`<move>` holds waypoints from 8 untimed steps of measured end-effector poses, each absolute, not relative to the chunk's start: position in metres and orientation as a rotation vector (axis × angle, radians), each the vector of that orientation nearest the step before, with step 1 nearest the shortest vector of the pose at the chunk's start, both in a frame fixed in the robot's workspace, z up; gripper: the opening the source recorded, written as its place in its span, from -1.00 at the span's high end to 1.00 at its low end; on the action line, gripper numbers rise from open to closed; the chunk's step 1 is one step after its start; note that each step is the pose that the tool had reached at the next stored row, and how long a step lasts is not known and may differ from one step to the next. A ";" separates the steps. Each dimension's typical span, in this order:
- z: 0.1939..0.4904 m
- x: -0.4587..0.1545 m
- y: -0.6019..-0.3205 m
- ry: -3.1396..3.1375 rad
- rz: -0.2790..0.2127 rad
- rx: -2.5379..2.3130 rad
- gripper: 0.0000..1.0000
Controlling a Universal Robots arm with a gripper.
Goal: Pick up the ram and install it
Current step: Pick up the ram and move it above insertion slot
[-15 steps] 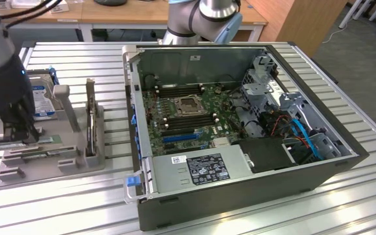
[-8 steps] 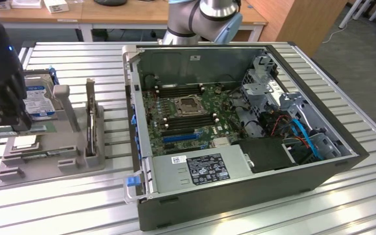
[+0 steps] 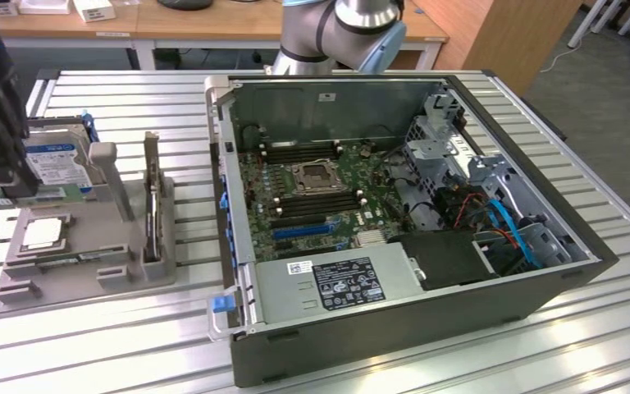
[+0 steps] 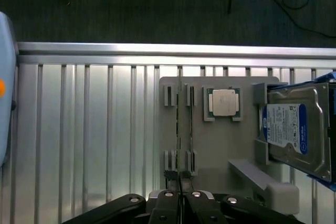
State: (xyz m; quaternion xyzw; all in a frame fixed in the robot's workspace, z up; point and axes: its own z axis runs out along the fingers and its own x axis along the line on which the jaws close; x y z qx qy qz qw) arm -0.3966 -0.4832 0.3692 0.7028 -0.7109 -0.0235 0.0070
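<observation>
Slatted metal table (image 4: 79, 129): the ram (image 4: 179, 124) stands on edge in a grey holder (image 4: 210, 145), directly beneath my gripper (image 4: 178, 176), which is pinched closed on another ram stick. I judge the ram light, stiff and fragile; I'd pinch it gently across its thin faces, mid-length.

Ram stick standing on edge in its holder

The ram (image 4: 178, 129) appears edge-on as a long, thin, dark strip. It stands upright in the slotted posts of the grey holder (image 4: 210, 145), just beside the square silver chip (image 4: 224, 102) and parallel to its side.
</observation>
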 end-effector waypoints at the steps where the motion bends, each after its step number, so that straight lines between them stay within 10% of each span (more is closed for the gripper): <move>1: 0.373 -0.397 -0.483 -2.223 -0.074 2.198 0.76; 8: 0.395 -0.397 -0.483 -2.219 -0.074 2.203 0.76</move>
